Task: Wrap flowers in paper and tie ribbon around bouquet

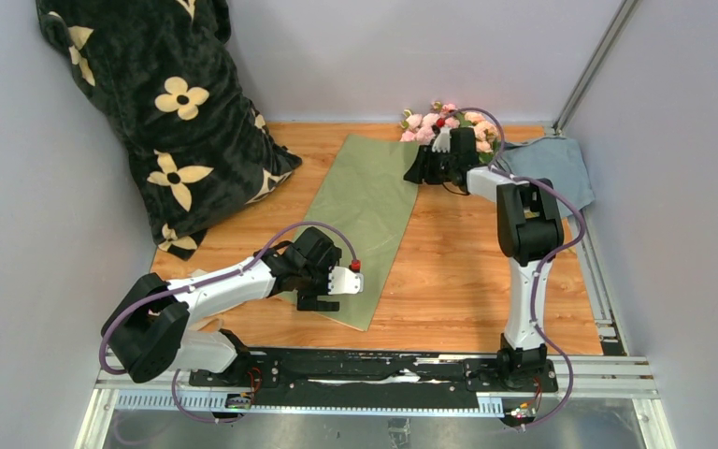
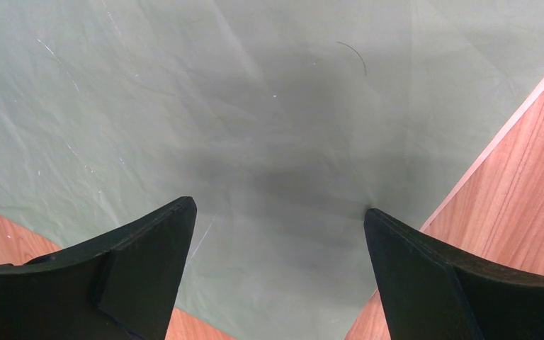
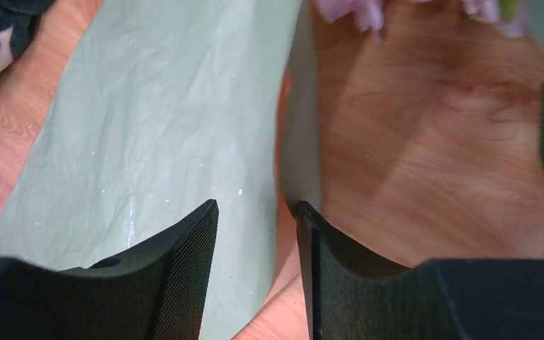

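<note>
The paper (image 1: 366, 201) lies on the table (image 1: 458, 271), flowers (image 1: 449, 122) and right hand (image 1: 418, 174) at its far corner.

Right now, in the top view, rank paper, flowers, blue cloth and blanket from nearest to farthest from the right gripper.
1. Paper: its far edge at the right gripper.
2. Flowers: just behind.
3. Blue cloth: off to the right.
4. Blanket: far left.

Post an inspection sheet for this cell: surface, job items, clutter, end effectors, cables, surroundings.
Surface: wooden table, bare wood right of the sheet.
Job's things: paper flat, sage face up; flowers at the far edge; ribbon partly seen under the left arm.
Clutter: black blanket far left; blue-grey cloth far right.
End effectors: left end effector open above the paper; right end effector open, paper's edge between its jaws.
Cables: purple cables looped along both arms.
Surroundings: grey walls; metal rail.
</note>
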